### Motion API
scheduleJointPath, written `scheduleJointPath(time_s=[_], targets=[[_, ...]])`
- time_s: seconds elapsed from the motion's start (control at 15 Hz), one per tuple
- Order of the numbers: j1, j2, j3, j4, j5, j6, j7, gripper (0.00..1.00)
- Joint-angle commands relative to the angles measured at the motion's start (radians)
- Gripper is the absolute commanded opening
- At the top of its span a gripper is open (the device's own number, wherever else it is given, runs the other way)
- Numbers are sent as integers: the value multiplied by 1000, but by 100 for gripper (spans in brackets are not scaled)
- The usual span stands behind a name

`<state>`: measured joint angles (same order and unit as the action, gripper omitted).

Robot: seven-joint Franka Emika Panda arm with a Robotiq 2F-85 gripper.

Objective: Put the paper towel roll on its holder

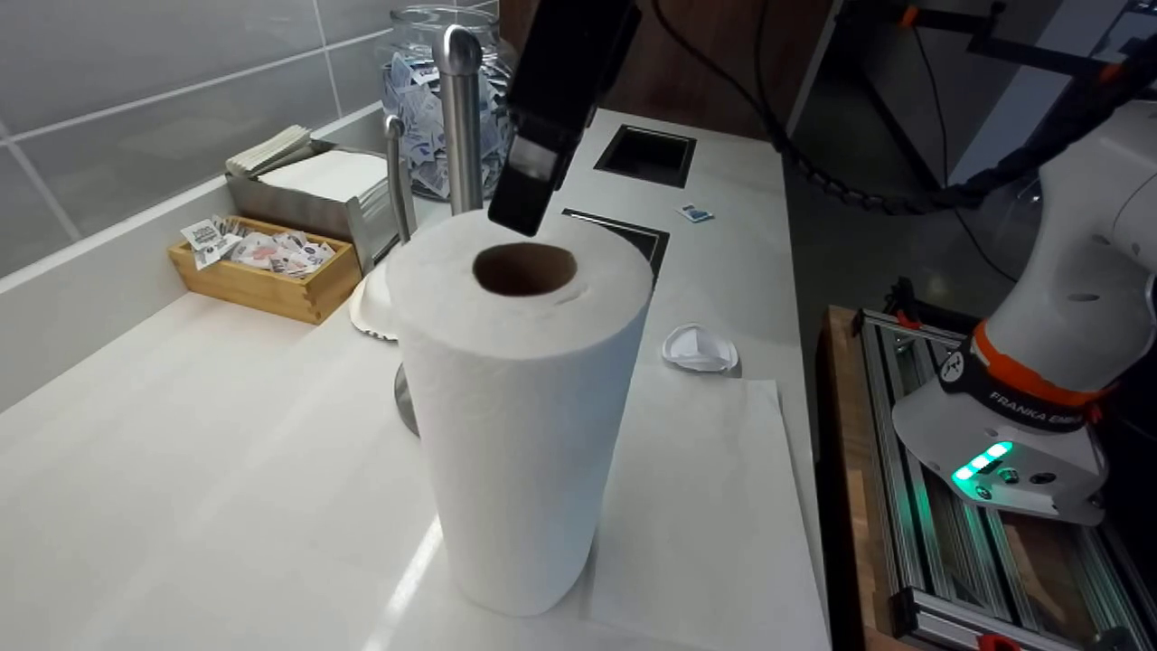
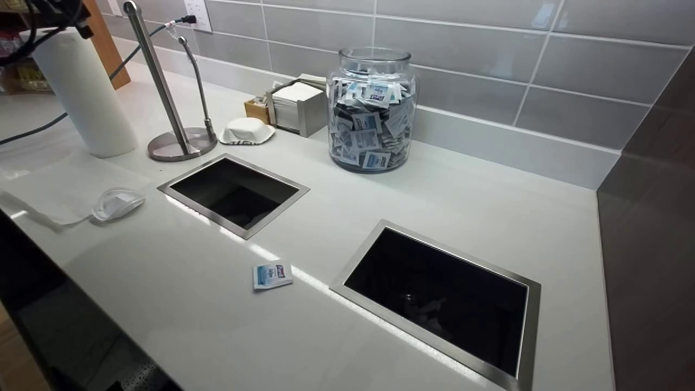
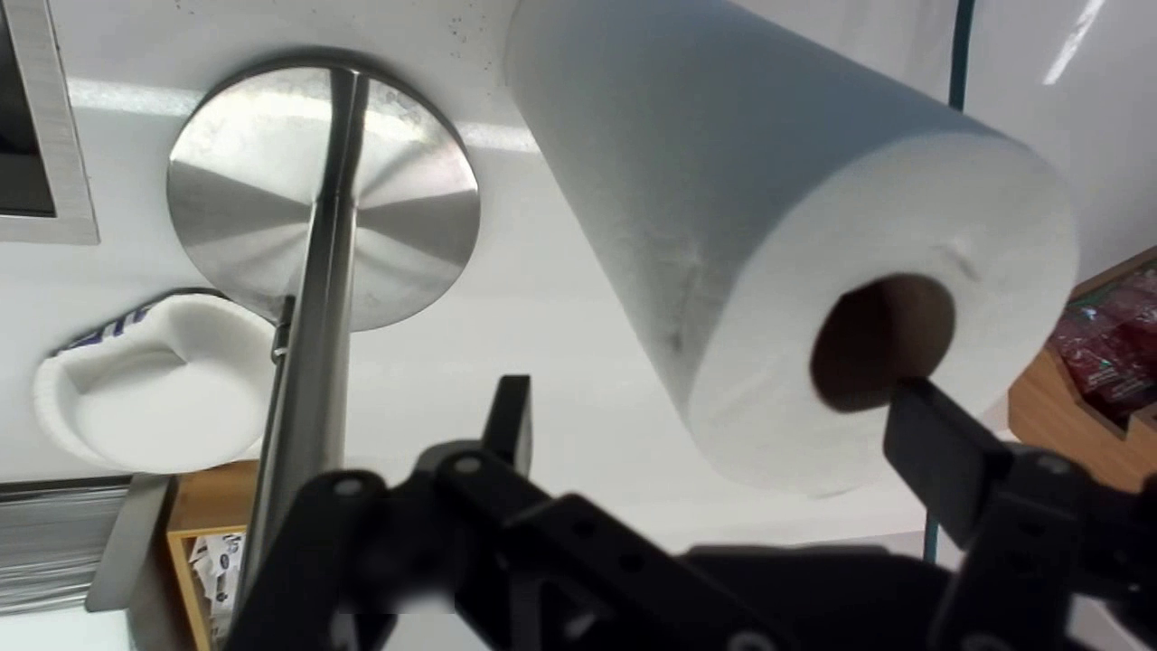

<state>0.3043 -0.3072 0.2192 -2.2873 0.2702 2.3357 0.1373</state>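
Note:
The paper towel roll stands upright on the counter with its brown core open at the top. It also shows in an exterior view and in the wrist view. The metal holder stands bare beside the roll, with a round base, an upright rod and a thin curved side arm. It is partly behind the roll in an exterior view, and its base shows in the wrist view. My gripper is open and empty above the roll's top. One finger overlaps the core's rim; whether it touches is unclear.
A glass jar of packets, a napkin stack in a metal holder, a wooden packet box and a white paper bowl stand along the wall. Two square openings are set in the counter. A cable lies behind the roll.

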Motion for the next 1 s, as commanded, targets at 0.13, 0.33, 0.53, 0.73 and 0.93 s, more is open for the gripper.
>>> scheduleJointPath(time_s=[0.13,0.33,0.53,0.73,0.93], targets=[[1,36,12,22,27,-18,-20,87],[2,44,13,21,28,-22,-25,60],[3,48,15,21,29,-26,-30,37],[4,44,17,23,28,-28,-34,13],[3,28,14,34,23,-55,-42,6]])
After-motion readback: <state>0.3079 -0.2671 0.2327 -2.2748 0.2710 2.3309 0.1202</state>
